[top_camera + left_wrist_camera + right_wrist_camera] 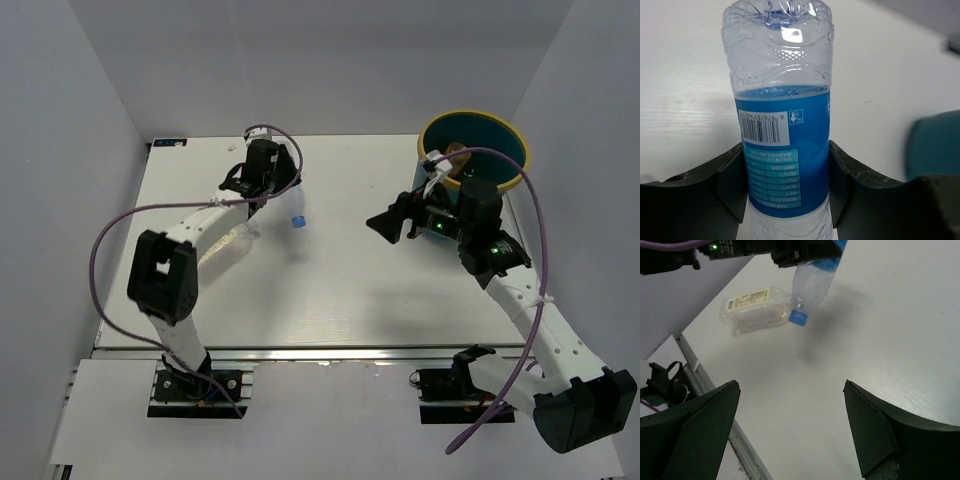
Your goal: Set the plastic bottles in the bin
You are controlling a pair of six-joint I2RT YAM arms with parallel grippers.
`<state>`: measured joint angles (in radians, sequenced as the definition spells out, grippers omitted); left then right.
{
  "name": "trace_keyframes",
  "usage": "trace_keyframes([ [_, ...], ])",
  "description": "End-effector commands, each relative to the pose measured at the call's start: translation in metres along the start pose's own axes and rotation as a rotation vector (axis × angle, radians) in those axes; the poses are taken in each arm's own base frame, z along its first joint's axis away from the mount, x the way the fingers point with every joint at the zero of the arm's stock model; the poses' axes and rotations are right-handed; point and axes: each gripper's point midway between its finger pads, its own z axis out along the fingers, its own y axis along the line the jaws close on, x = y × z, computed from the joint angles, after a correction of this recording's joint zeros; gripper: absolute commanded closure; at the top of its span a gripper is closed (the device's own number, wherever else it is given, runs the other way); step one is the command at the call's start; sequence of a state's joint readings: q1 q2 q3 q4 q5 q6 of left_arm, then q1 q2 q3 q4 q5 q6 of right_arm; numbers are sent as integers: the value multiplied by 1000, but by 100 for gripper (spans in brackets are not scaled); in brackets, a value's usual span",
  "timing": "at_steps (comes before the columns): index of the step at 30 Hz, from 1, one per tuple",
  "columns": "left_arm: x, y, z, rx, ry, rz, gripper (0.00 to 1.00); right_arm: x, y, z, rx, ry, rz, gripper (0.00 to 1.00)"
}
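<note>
- My left end effector (788,186) is clamped on the blue-label bottle (782,150), with pads pressed against both sides of its label. The bottle hangs tilted, cap lowest, close to the surface (380,290).
- Just beside it, the white-label bottle (756,309) lies on its side.
- My right end effector (790,390) hovers near the bin, fingers wide apart with nothing between them.
- The bin (495,140) stands at the far right corner, well apart from the gripped bottle.
- I judge the grasp is made. Next I must lift, hand the bottle over to my right end effector, clear the yellow rim, then release.
</note>
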<state>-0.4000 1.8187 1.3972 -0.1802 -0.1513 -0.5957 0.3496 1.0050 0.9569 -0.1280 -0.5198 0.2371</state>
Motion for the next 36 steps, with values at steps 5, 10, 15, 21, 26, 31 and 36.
trace_keyframes([
  [5, -49, -121, -114, 312, -335, -193, 61, 0, 42, 45, -98, -39, 14, 11],
  [10, -37, -148, -137, 410, -330, -240, 61, -1, 40, 70, -28, -74, 29, 10],
  [15, -32, -157, -149, 475, -326, -275, 61, 14, 18, 90, 135, -45, 48, 13],
  [21, -36, -167, -163, 517, -348, -277, 53, 10, 28, 92, 87, -80, 61, 63],
  [26, -48, -177, -181, 556, -358, -164, 2, -13, 14, 74, 197, -163, 43, 86],
  [31, -62, -151, -189, 378, -343, 2, 2, -53, -22, 49, 342, -191, -4, 88],
  [36, -94, -87, -204, 168, -429, 27, 2, -100, -70, 6, 480, -215, 21, 90],
])
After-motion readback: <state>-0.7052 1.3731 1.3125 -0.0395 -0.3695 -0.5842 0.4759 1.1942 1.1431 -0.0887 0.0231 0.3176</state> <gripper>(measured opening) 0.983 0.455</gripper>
